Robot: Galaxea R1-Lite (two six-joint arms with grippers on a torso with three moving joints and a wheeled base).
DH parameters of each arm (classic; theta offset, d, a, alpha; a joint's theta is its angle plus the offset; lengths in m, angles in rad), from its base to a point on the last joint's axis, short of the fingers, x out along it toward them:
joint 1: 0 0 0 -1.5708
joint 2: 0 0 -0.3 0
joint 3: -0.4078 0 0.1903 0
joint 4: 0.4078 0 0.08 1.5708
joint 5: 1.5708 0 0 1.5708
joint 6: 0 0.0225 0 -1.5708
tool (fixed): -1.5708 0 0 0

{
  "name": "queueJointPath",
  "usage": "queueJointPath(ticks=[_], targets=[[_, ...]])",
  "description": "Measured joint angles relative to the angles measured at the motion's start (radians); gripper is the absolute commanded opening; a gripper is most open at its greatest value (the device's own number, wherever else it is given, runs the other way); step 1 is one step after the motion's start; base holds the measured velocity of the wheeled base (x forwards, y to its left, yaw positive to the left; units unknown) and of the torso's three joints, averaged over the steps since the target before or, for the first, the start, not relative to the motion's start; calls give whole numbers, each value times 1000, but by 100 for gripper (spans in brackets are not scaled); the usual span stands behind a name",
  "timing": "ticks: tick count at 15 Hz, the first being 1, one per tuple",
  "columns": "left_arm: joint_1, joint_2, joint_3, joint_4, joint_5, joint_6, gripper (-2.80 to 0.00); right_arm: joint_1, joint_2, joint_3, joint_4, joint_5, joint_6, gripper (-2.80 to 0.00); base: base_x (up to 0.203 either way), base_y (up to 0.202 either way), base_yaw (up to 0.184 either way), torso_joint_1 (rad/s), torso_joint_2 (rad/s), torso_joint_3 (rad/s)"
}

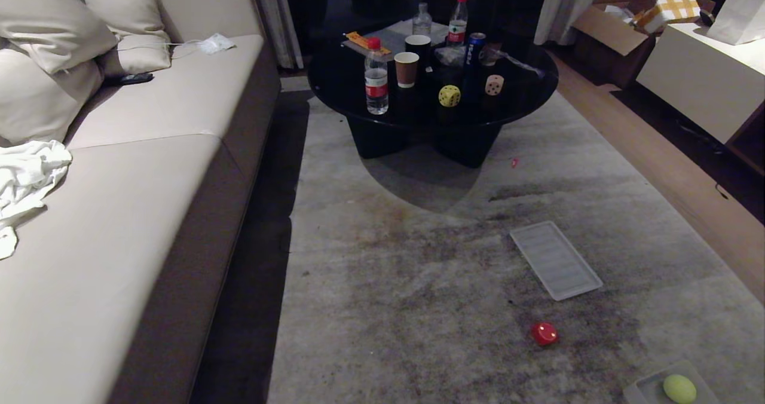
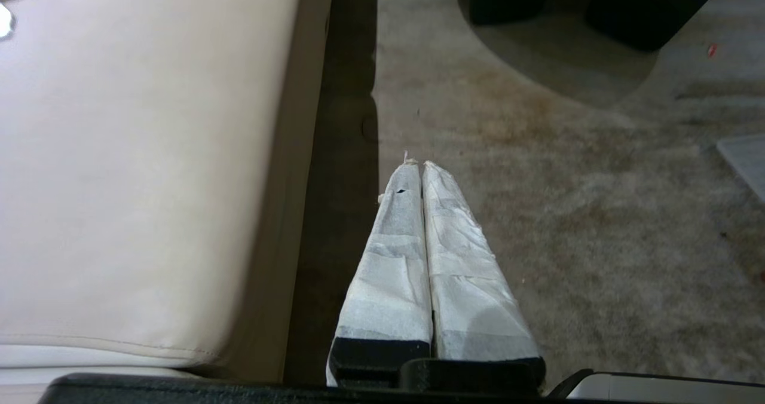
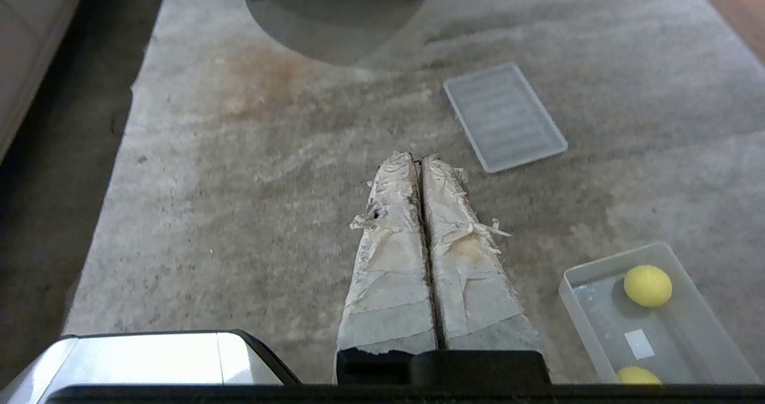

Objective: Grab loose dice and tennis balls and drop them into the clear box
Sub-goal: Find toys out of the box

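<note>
The clear box (image 3: 660, 326), a shallow translucent whitish plastic bin with rounded corners and a small white label inside, sits on the grey mottled carpet (image 1: 430, 308) at the robot's near right. Two fuzzy yellow-green tennis balls lie in it: one (image 3: 648, 285) toward the far end, the other (image 3: 637, 376) at the near end and only partly in view. In the head view only a corner of the box shows, with one ball in it. Its flat ribbed lid (image 1: 555, 260) lies apart on the carpet, farther out. Between the lid and the box, the red rounded die (image 1: 544, 333) rests loose on the carpet. The yellow die (image 1: 449, 95) and the tan die (image 1: 494, 85) stand near each other on the round black glossy coffee table (image 1: 526, 102), among plastic bottles, paper cups and a can.

The left gripper (image 2: 416, 164), its fingers wrapped in white tape, hangs beside the beige sofa (image 1: 149, 171) with the fingers pressed together, holding nothing. The right gripper (image 3: 419, 158), in frayed tape, hangs over the carpet with its fingers likewise closed and empty.
</note>
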Motion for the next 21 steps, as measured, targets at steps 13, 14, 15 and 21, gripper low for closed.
queueJointPath(ticks=[13,14,15,21], targets=[[0,0,0,0,-2,4,-280,-1,0,0,0,0,1,-280,0,0,0,2,2,-198],[0,0,0,0,-2,3,-280,0,0,0,0,-1,1,-280,0,0,0,2,2,-197],[0,0,0,0,-2,3,-280,0,0,0,0,0,2,-280,0,0,0,-5,5,-198],[0,0,0,0,-1,1,-280,0,0,0,1,0,1,-280,0,0,0,2,4,-198]])
